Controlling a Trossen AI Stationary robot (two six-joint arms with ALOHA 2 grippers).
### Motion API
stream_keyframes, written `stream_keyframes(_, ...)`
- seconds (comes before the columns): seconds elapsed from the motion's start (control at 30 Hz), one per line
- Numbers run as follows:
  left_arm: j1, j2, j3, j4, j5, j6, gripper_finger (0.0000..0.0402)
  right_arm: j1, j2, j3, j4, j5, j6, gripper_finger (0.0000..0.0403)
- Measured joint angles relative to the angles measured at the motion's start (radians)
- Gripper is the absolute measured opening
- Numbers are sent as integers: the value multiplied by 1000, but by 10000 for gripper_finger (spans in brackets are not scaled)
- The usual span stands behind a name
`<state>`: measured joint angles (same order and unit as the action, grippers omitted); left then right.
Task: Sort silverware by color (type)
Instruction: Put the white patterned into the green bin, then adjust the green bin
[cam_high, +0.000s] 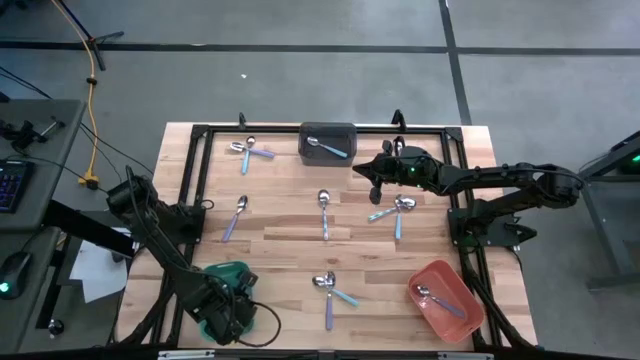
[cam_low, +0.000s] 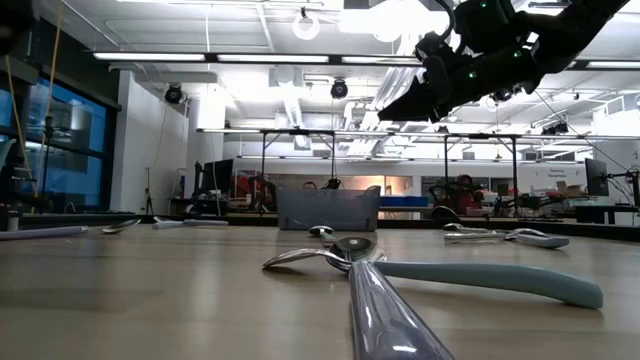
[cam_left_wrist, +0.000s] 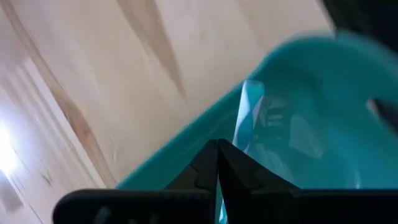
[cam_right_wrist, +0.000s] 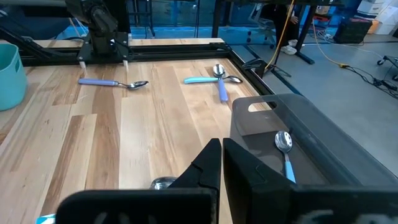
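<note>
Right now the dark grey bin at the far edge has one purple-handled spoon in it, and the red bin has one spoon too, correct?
Not quite. The spoon in the dark grey bin has a light blue handle, not purple; the right wrist view shows it clearly, and the high view agrees. The rest holds: the bin sits at the far edge with one spoon, and the red bin also holds one spoon.
</note>
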<state>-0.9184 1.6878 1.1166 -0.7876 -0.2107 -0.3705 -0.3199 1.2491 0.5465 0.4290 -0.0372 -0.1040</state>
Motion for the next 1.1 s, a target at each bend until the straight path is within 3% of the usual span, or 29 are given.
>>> stream_keyframes(0.3, -40, 0, -44, 33, 77, -38, 0, 0, 0, 0, 0, 0, 0, 0)
stream_keyframes(0.43, -55, 0, -44, 17, 65, -59, 0, 0, 0, 0, 0, 0, 2, 0)
stream_keyframes(0.57, -59, -14, -44, 10, -6, -130, 0, 0, 0, 0, 0, 0, 3, 0)
stream_keyframes(0.83, -50, -25, -83, -60, -196, -469, 0, 0, 0, 0, -7, 0, 14, 0)
stream_keyframes(1.1, -49, -24, -172, -2, -312, -527, 0, 0, 0, 0, -14, 0, 10, 0)
